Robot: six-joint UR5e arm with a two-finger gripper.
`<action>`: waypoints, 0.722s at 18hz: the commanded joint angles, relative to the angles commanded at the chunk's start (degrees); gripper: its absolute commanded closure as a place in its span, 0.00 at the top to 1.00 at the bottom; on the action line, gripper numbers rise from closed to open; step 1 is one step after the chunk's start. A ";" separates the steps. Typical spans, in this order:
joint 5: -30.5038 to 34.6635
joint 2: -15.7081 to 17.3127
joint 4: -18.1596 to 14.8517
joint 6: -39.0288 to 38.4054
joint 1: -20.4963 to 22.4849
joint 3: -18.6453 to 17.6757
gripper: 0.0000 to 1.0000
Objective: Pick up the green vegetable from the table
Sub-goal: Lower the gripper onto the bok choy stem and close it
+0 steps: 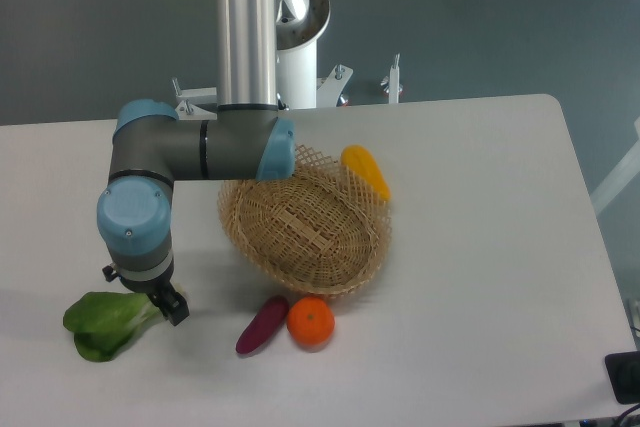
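Bok choy (100, 323), broad dark crinkled leaves, flat on smooth white desk (480, 277), well left of woven wicker basket (305, 229). Pale stalk end hidden under wrist. Fingers (172, 309) at stalk end, in view; open, holding nothing. Purple oblong vegetable (262, 324) just below basket.

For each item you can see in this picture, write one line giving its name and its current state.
green vegetable: lying on the table, stalk end under the gripper.
gripper: over the stalk end, jaws open.
basket: upright, empty.
orange: on the table, touching the purple vegetable.
yellow vegetable: against the basket's rim.
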 joint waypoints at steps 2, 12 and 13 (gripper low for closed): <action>0.00 -0.61 0.00 0.00 0.00 -0.09 1.00; 0.09 -2.55 0.44 -0.09 -0.09 0.17 1.00; 0.17 -2.81 0.44 -0.18 -0.17 0.35 1.00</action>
